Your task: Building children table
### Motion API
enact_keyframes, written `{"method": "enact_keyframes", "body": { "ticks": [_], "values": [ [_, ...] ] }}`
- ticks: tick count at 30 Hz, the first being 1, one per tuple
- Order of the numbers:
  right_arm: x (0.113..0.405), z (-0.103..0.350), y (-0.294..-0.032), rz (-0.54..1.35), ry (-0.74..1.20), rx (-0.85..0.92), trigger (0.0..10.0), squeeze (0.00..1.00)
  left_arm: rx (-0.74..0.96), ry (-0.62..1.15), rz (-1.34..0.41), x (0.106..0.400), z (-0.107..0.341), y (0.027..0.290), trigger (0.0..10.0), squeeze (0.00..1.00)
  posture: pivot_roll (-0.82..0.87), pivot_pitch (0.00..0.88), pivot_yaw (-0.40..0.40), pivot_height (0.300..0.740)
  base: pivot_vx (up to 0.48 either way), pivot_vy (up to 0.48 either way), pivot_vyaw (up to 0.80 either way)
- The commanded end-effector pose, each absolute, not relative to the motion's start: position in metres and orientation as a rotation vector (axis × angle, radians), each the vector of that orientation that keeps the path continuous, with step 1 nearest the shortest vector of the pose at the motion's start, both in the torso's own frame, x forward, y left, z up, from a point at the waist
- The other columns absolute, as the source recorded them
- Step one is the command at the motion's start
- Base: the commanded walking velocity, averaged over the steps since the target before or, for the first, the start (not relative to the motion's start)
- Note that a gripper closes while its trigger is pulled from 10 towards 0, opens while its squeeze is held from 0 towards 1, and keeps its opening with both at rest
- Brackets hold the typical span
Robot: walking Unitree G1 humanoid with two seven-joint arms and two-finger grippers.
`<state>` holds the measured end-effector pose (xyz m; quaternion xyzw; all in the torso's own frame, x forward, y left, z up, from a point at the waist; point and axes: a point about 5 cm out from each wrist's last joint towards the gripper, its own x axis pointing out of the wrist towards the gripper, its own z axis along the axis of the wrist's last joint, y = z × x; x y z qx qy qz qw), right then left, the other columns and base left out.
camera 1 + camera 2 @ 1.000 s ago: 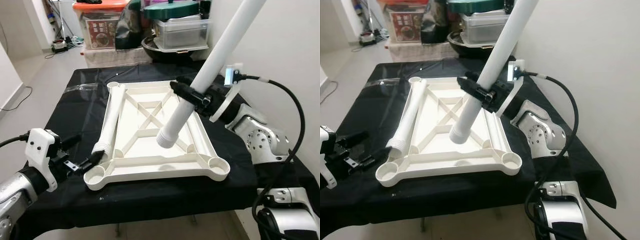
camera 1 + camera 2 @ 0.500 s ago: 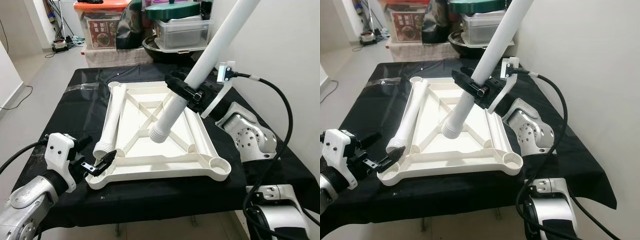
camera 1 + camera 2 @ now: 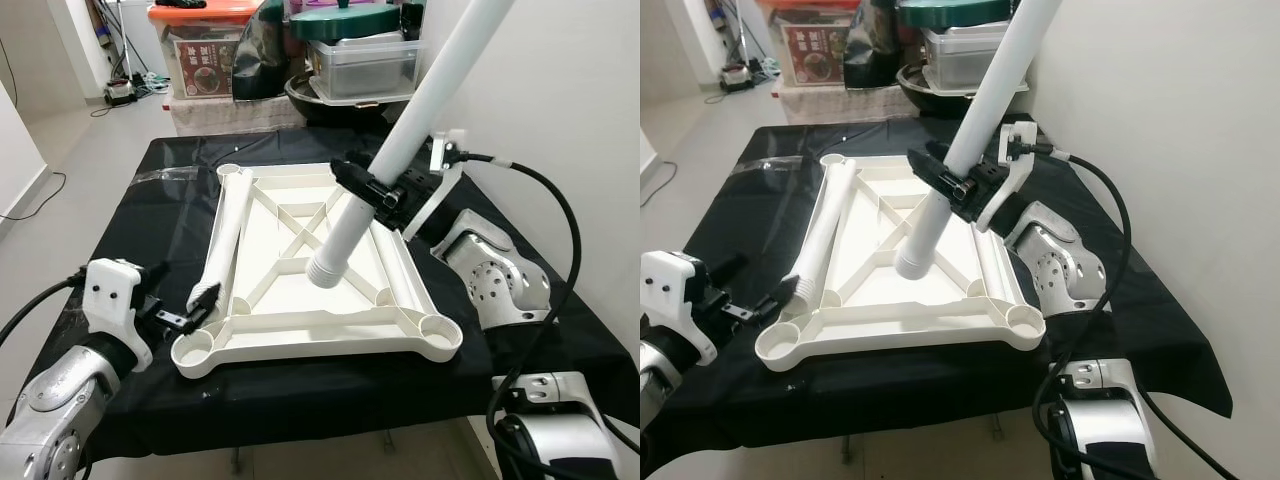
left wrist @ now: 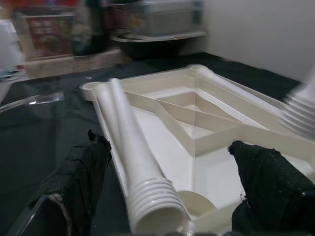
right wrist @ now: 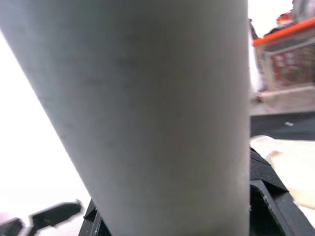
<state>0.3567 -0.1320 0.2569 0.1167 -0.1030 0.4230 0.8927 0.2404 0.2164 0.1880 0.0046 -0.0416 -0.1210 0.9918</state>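
Our right gripper clamps a white leg (tilted) above the tabletop; our left gripper is spread beside another leg

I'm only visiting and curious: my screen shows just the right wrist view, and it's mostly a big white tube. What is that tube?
Observer: It's a table leg, clamped in the right gripper and tilted over an upturned white tabletop.
Operator: Is its lower end in a corner socket?
Observer: No. Its ribbed end is over the crossed ribs in the tabletop's middle, away from all four corner sockets.
Operator: And the other arm?
Observer: The left gripper is open at the near left corner, with its fingers on either side of the ribbed end of a second leg lying along the tabletop's left edge.
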Motion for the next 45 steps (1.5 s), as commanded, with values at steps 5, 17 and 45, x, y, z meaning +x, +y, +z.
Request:
{"method": "enact_keyframes", "body": {
  "ticks": [5,17,45],
  "values": [
    [0.361,0.257,-0.133,0.802,-0.21,0.229,10.0,0.0,-0.016,-0.128,-0.228,0.245,0.188,0.206,10.0,0.0,0.04,0.0,-0.031,0.74,0.0,-0.45,0.0],
    [0.348,0.248,-0.129,0.887,-0.168,0.172,10.0,0.0,-0.067,-0.112,-0.216,0.246,0.18,0.196,10.0,0.0,0.02,0.0,-0.03,0.74,0.0,-0.15,-0.17],
    [0.34,0.221,-0.143,0.845,-0.103,-0.186,10.0,0.0,-0.086,-0.064,-0.172,0.243,0.164,0.206,10.0,0.0,0.02,0.0,-0.022,0.74,0.0,0.0,-0.03]
  ]
}}
